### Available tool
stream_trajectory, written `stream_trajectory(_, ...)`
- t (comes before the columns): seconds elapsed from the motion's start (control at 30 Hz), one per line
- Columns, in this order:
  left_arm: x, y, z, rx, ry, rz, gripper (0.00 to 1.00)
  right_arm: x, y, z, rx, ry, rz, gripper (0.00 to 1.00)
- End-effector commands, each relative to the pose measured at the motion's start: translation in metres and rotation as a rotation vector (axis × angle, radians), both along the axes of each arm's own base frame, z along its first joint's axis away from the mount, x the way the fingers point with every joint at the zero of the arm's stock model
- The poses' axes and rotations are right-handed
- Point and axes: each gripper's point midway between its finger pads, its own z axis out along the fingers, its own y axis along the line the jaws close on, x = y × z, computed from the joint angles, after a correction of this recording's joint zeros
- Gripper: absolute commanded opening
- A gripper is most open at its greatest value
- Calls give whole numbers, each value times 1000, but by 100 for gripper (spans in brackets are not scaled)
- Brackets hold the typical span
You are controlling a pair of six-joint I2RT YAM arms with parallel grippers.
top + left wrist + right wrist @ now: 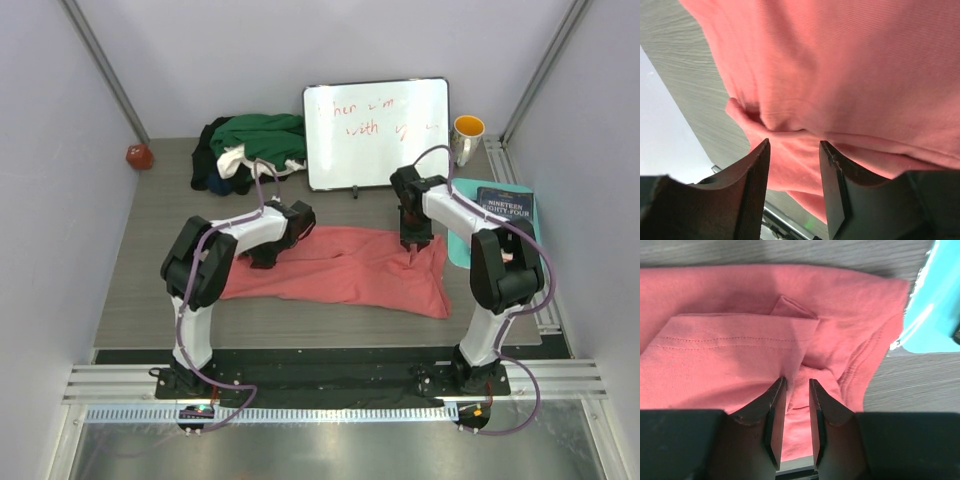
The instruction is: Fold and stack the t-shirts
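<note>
Cloth dominates the top view: a salmon-pink t-shirt (pixel 340 268) lies spread on the bench (pixel 150 300), reaching from the left claw (pixel 268 252) at its far left edge to the right claw (pixel 415 243) at its far right corner. Beyond the left claw sits a heap of t-shirts (pixel 250 145), green, white and black.

In the left wrist view, the left claw (pixel 792 145) has its jaws well parted and holds nothing. The t-shirt (pixel 850 75) lies just ahead, a rumpled fold at the tips.

In the right wrist view, the right claw (pixel 796 382) has its jaws a narrow gap apart and grips nothing. It is poised over the t-shirt's (pixel 730 355) stitched hem.
</note>
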Motion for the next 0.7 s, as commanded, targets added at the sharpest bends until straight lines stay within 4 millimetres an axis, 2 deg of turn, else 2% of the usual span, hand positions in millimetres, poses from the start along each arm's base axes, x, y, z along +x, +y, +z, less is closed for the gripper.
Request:
stream_trajectory(0.0, 13, 2, 36, -44, -163, 36, 46, 25, -8, 55, -24, -185, -30, 30)
stream_trajectory(0.1, 9, 7, 46, -48, -196, 39, 51, 33, -10, 78, -22, -260, -29, 30)
stream_trajectory(0.17, 8, 17, 50, -13, -232, 57, 57, 37, -8, 87, -15, -286, -21, 30)
stream_trajectory(0.33, 12, 37, 56, -70, -279, 188, 57, 45, 7, 107, 68, -324, 13, 31)
stream_trajectory(0.43, 16, 32, 59, -136, -274, 186, 54, 39, 14, 104, 104, -294, 31, 31)
stream_trajectory(0.5, 18, 26, 57, -166, -240, 150, 45, 30, 12, 95, 95, -258, 20, 27)
stream_trajectory(0.57, 15, 23, 52, -165, -198, 133, 34, 21, 18, 87, 133, -235, 16, 15)
stream_trajectory(0.67, 9, 16, 44, -151, -161, 105, 31, 5, 20, 61, 134, -167, 19, 1)
